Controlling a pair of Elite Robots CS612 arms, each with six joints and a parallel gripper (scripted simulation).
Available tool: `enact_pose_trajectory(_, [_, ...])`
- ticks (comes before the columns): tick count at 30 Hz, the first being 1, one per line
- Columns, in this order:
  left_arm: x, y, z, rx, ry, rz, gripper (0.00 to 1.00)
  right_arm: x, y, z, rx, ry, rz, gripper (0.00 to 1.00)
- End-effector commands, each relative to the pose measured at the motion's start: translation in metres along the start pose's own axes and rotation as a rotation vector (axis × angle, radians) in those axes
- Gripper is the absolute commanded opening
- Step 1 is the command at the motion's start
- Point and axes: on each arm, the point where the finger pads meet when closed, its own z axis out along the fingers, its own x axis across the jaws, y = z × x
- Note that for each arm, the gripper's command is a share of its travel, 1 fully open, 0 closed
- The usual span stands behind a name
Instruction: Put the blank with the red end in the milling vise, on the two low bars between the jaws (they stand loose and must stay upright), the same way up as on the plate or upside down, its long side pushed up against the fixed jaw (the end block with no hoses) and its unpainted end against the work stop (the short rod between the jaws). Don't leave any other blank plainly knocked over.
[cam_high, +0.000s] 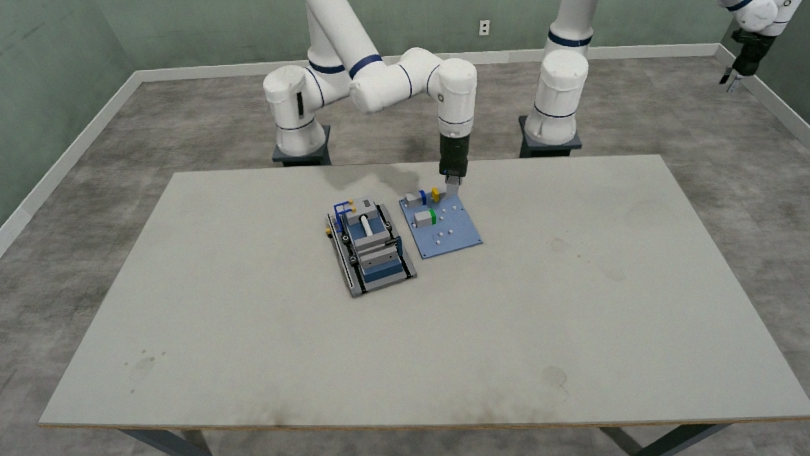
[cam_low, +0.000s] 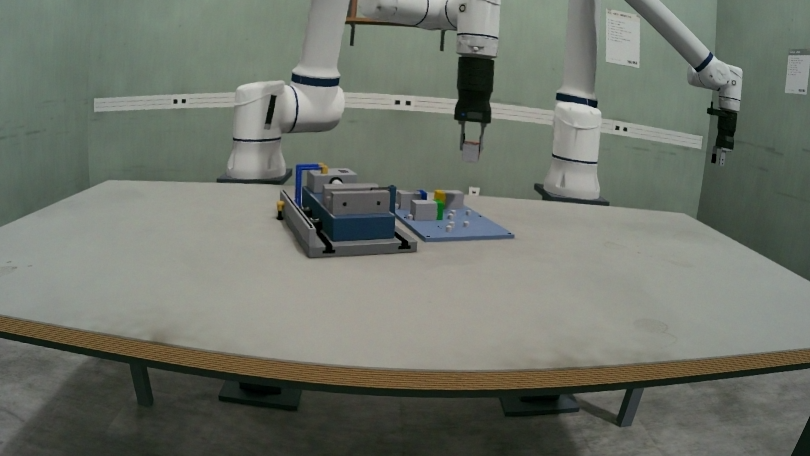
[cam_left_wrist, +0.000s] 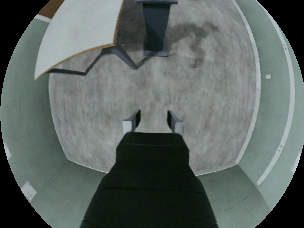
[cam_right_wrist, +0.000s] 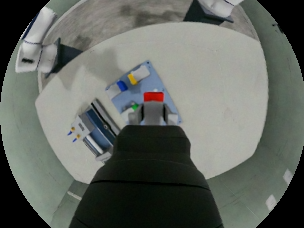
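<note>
My right gripper (cam_high: 452, 191) (cam_low: 471, 146) (cam_right_wrist: 153, 109) is shut on the blank with the red end (cam_low: 471, 152) (cam_right_wrist: 153, 97). It holds the blank high above the back of the blue plate, the red end showing beyond the fingers in the right wrist view. The milling vise (cam_high: 355, 286) (cam_low: 362, 247) (cam_right_wrist: 100, 131) stands beside the plate. Its fixed jaw (cam_high: 379, 258) (cam_low: 357, 202) faces the front, and the hosed block is at the back. The low bars and stop rod cannot be made out between the jaws. My left gripper (cam_high: 730, 83) (cam_low: 718, 159) (cam_left_wrist: 153, 115) is open and empty, far off the table.
The blue plate (cam_high: 453, 240) (cam_low: 481, 231) (cam_right_wrist: 169, 102) bears a blue-banded blank (cam_high: 413, 199) (cam_right_wrist: 114, 90), a yellow-banded blank (cam_low: 453, 198) (cam_right_wrist: 141, 73) and a green-banded blank (cam_high: 422, 218) (cam_low: 423, 210), with small white pegs. Blue hoses (cam_high: 338, 212) (cam_low: 298, 182) rise at the vise's back corner.
</note>
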Motion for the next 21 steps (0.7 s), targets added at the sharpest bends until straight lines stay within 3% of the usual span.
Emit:
enact_pose_trajectory(1, [-0.0001,0.0006,-0.0007,-0.002,0.000,0.000,1.00,0.0007,0.0005,-0.0013,-0.001,0.002,-0.053,0.00])
enact_pose_trajectory(21, [-0.0001,0.0006,-0.0007,-0.002,0.000,0.000,1.00,0.0007,0.0005,-0.0013,-0.002,0.002,-0.299,0.00])
